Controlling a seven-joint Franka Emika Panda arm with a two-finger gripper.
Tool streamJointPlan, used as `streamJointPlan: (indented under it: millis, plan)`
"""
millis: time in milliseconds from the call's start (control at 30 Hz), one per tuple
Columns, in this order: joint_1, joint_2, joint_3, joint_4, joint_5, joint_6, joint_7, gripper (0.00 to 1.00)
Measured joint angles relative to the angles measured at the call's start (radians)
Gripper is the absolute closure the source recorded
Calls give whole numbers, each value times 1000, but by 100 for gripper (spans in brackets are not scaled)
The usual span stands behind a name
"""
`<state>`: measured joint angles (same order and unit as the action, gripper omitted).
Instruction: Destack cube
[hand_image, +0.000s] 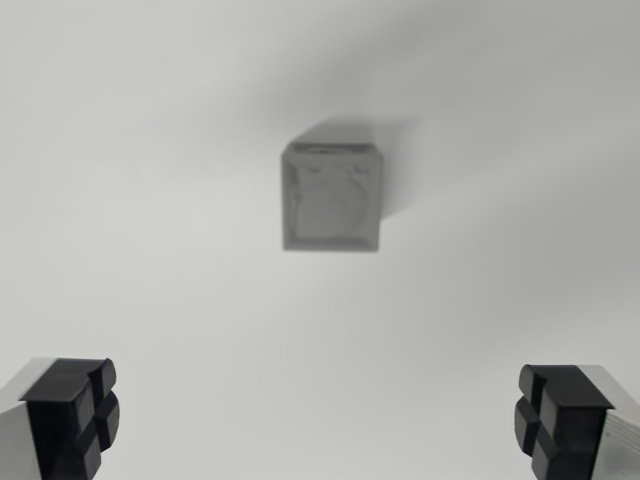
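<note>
Two black finger pads (70, 415) sit at the very bottom of the wrist view, one at seven o'clock and one at five, and both are cut off by the lower edge, so only their tips and a sliver of grey metal behind each can be seen. The gripper (318, 420) is spread wide, jaws far apart, nothing between them and nothing touching either pad. Farther out, just above the middle of the frame toward twelve o'clock, there is a grey cube (331, 197), well apart from the fingers. It looks soft and out of focus. One cube face shows, with a round recess in it; whether a second cube lies beneath it cannot be told from this angle. A faint shadow falls off its side toward two o'clock. It rests on a plain white table (150, 200), featureless and blurred all the way to the far edge.
</note>
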<state>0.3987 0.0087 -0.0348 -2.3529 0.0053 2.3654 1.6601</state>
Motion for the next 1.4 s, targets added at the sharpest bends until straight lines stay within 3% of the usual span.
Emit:
streamJointPlan:
  millis: [767,1400]
  plan:
    - [0,-106,0,81,-3,-186,3,0]
    - [0,-120,0,103,-4,-225,3,0]
